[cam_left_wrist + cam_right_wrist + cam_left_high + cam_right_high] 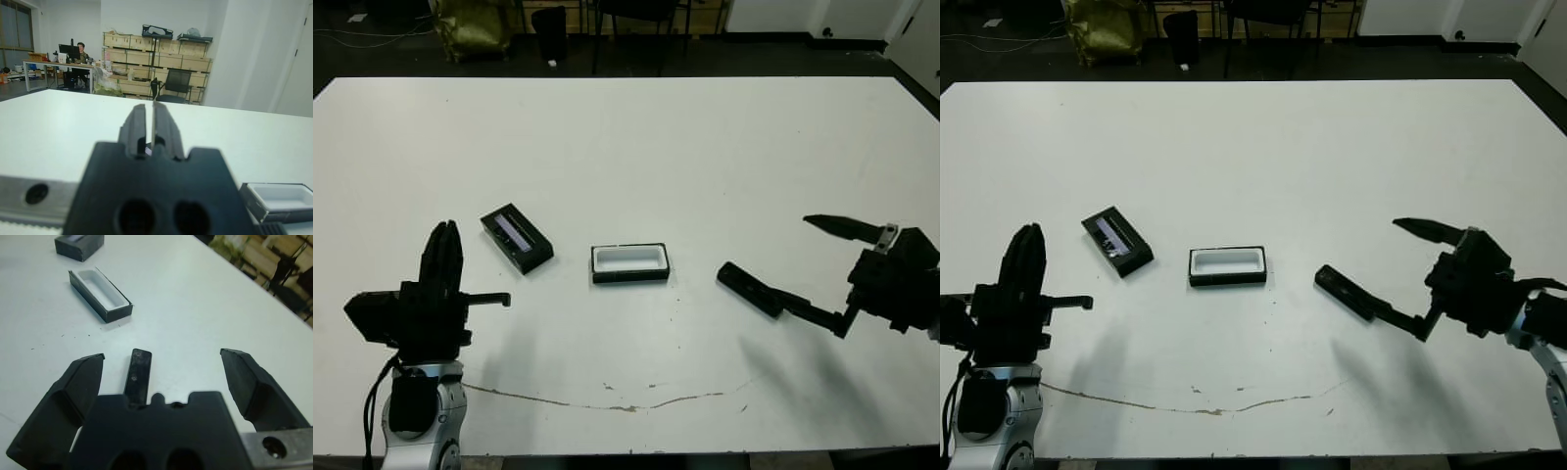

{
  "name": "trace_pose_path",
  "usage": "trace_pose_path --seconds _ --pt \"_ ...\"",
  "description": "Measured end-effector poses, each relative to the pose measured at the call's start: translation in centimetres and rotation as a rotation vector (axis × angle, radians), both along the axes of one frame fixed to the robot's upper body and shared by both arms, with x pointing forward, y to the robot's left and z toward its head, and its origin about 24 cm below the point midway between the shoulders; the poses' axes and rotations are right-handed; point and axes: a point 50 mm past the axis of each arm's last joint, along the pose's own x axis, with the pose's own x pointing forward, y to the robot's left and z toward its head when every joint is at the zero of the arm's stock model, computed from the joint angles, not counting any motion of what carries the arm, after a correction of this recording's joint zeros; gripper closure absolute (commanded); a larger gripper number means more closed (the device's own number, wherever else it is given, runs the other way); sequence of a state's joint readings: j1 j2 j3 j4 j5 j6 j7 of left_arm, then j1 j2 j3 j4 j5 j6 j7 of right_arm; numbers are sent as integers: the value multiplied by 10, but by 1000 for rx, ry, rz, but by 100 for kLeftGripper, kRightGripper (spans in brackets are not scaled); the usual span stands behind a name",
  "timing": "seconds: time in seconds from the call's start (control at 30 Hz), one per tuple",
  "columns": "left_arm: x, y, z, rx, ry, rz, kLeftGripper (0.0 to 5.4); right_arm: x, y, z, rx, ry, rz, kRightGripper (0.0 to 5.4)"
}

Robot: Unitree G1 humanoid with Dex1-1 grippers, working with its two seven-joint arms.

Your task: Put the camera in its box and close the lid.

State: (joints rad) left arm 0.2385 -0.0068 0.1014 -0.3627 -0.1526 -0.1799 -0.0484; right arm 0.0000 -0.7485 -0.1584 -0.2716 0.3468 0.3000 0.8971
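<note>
The box [629, 262], a black tray with white lining, sits open near the table's middle. To its left lies the lid [517, 238], black with a pale strip, angled and apart from the box. The camera [750, 289], a slim black bar, lies flat on the table to the right of the box. My right gripper [798, 260] is open just right of it. In the right wrist view the camera's near end [138, 374] lies between the spread fingers [83, 382], ungripped. My left gripper [442, 235] is shut and empty, pointing away from me at the front left, left of the lid.
A thin brown crack line [617, 403] runs along the table near its front edge. Chairs and a yellow bag [470, 24] stand beyond the far edge. In the left wrist view a person [81, 49] sits at a distant desk, with shelves of boxes behind.
</note>
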Motion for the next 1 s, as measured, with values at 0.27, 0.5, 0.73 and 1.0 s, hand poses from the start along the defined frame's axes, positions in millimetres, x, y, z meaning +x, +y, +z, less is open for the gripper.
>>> trace_pose_path --seconds 0.27,0.5,0.73,1.0 --pt "0 1 -1 -4 0 -2 540 1 -2 -12 68 112 -16 1" --pt "0 0 0 3 10 1 540 0 -1 -16 78 158 -19 1" --pt "0 0 0 -1 8 0 540 1 -1 -26 59 210 -11 1" --pt "-1 0 0 -1 16 0 540 4 -4 -35 26 245 -28 1"
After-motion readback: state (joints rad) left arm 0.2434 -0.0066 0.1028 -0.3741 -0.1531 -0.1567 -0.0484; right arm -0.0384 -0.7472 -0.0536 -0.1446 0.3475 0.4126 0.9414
